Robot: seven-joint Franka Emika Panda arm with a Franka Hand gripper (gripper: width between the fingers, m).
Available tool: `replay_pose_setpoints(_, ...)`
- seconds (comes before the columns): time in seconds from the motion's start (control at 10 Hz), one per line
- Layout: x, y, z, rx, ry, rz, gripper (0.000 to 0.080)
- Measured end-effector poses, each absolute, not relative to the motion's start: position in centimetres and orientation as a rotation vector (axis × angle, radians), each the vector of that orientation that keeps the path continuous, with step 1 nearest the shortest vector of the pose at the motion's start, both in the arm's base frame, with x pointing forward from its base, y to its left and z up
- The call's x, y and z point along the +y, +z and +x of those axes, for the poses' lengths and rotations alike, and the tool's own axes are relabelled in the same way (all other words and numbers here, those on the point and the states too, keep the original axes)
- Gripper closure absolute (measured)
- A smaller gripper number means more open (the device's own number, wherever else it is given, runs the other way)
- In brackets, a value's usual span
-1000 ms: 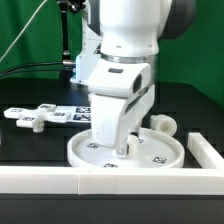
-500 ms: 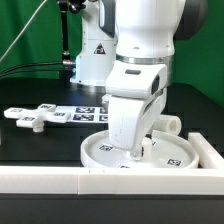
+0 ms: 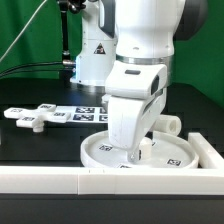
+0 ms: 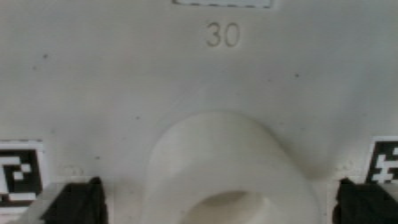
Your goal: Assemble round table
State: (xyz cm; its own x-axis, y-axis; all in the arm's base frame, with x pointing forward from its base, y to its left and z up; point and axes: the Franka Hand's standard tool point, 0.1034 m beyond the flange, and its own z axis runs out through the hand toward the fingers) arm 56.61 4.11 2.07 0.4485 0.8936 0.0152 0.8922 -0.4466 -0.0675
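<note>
- Looking down past your gripper (image 4: 222,203), you see the round disc (image 4: 107,90) lying flat right beneath it. The number 30 is printed on its face, and a square marker (image 4: 18,170) shows at either side.
- A raised hub (image 4: 222,150) on the disc sits between the two dark fingers (image 4: 80,203). They stand wide apart, with a strip of bare disc showing between each one and the hub, so your gripper is spread and has hold of nothing.
- From the exterior view, your gripper (image 3: 136,152) is down at the top face of the disc (image 3: 172,159), which rests flat on the black table (image 3: 30,145).
- The short leg (image 3: 171,124) lies behind the gripper toward the exterior view's right, just past the disc's rim. You cannot tell whether it touches the rim.
- The cross-shaped piece (image 3: 33,118) stands on its short stem on the table, well apart from the gripper, toward the exterior view's left.
- The marker board (image 3: 85,114) lies between that piece and the gripper, farther back.
- A white wall (image 3: 60,180) runs in front of the gripper, close to the disc's near rim.
</note>
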Motion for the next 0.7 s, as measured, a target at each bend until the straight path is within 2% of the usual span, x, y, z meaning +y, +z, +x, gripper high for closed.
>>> replay_pose_setpoints(0.3,4.3,4.6,55.2,-1.392,0.014,-2.769,0.0151)
replay_pose_setpoints(0.5,5.7,6.1,53.4,-1.148,-0.044,-2.899,0.0151)
replay_pose_setpoints(0.7,8.5,6.2,51.7,-0.936,-0.131,-2.976,0.0151)
